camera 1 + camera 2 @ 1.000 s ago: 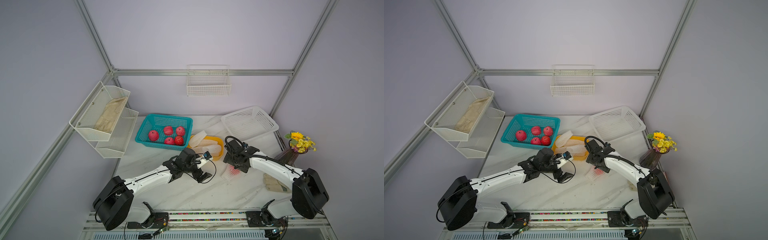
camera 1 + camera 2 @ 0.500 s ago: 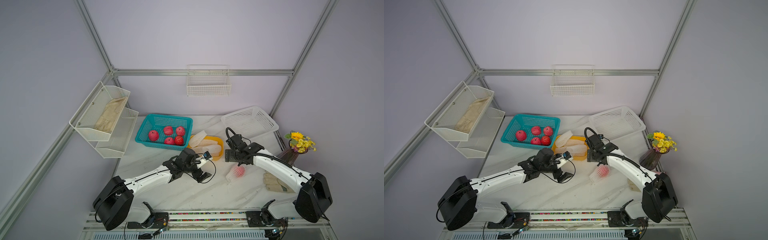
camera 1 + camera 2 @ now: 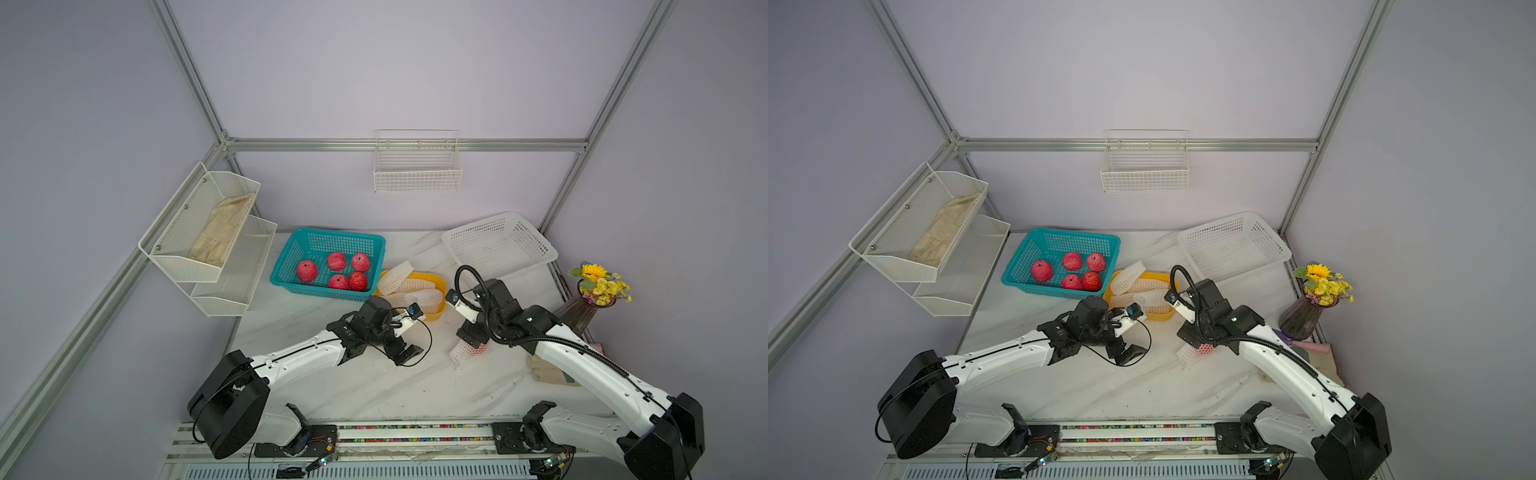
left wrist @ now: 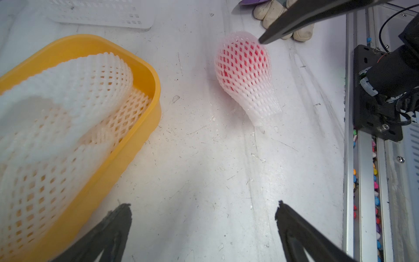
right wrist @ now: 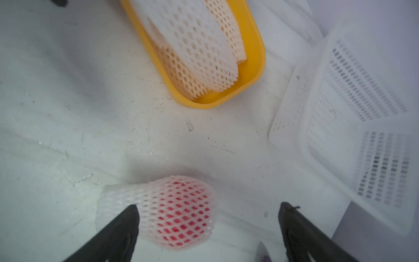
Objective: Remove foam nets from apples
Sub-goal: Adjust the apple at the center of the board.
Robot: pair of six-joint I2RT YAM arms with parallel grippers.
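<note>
Left to right. One teal basket (image 3: 287,261) with five bare red apples (image 3: 307,271) in it. One yellow tray (image 4: 149,95) sits just right of it. The loose foam nets (image 3: 409,297) are piled inside and overlap: at least three, exact count unclear. One leans over the tray's rim. My left gripper (image 4: 204,211) is over the bare marble table (image 3: 374,390), jaws spread wide, holding nothing. One netted apple (image 4: 243,65) lies on the table right of it, its foam net (image 5: 118,195) fully on, the empty tail flattened. My right gripper (image 5: 208,205) is over that apple, jaws spread wide, the apple well below the fingers, not touched. One white lattice basket (image 3: 461,239) stands behind. One flower vase (image 3: 598,282), far right.
</note>
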